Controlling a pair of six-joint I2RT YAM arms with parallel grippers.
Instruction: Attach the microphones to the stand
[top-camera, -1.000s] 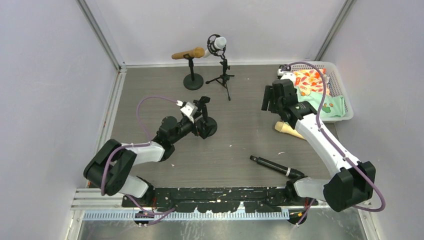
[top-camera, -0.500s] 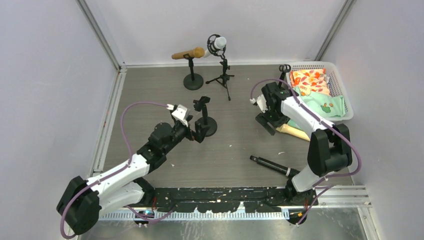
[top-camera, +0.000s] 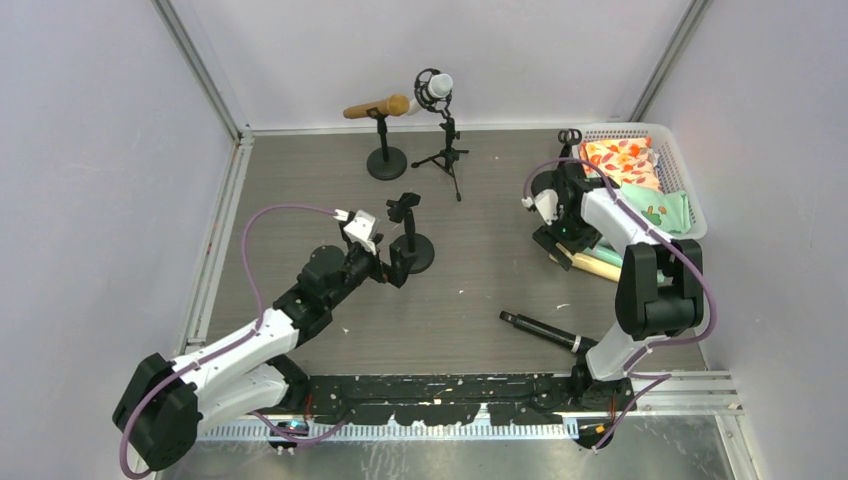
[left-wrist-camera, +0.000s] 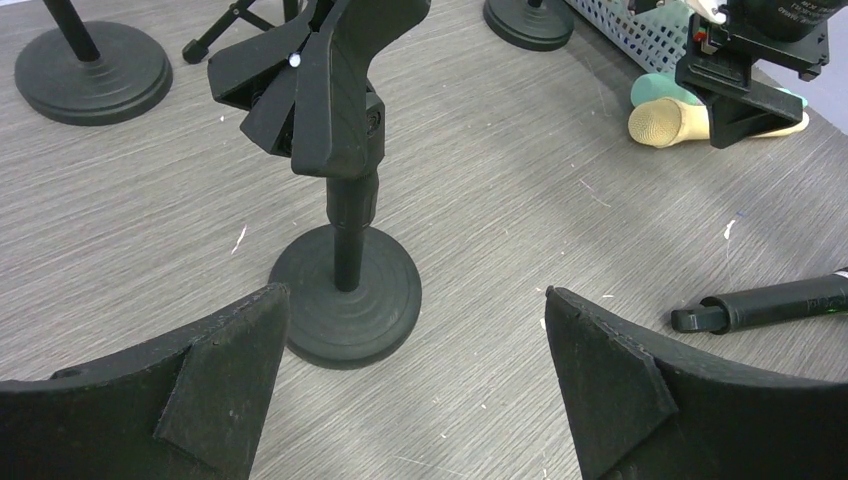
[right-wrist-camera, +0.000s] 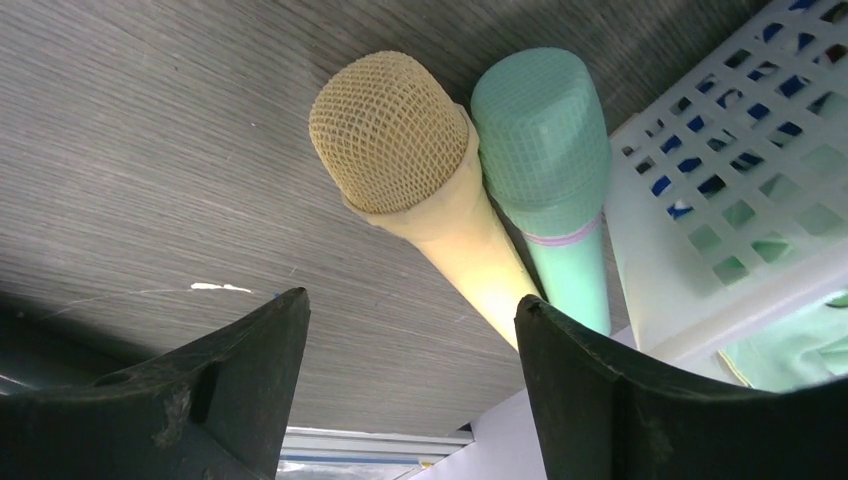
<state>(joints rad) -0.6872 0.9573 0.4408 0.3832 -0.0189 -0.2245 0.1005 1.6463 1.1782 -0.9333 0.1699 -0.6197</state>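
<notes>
An empty black stand (top-camera: 410, 245) with a clip on top stands mid-table, and my left gripper (top-camera: 392, 266) waits open just in front of its round base (left-wrist-camera: 345, 290). The cream-yellow microphone (right-wrist-camera: 440, 200) and the teal microphone (right-wrist-camera: 555, 170) lie side by side against the basket. My right gripper (right-wrist-camera: 410, 305) hangs open right over them, holding nothing. In the top view it (top-camera: 556, 240) covers their heads, and only their bodies show. A black microphone (top-camera: 553, 333) lies near the front. At the back, a gold microphone (top-camera: 378, 107) and a white microphone (top-camera: 435, 88) sit on stands.
A white basket (top-camera: 692, 215) with coloured cloths stands at the right wall, touching the teal microphone. The tripod stand's legs (top-camera: 445, 160) spread at the back centre. Another round stand base (left-wrist-camera: 95, 75) shows in the left wrist view. Walls close in on three sides.
My right arm has swung down and toward the basket, bringing its gripper over the cream and teal microphones. My left arm drew back a little from the empty stand, then held still.
</notes>
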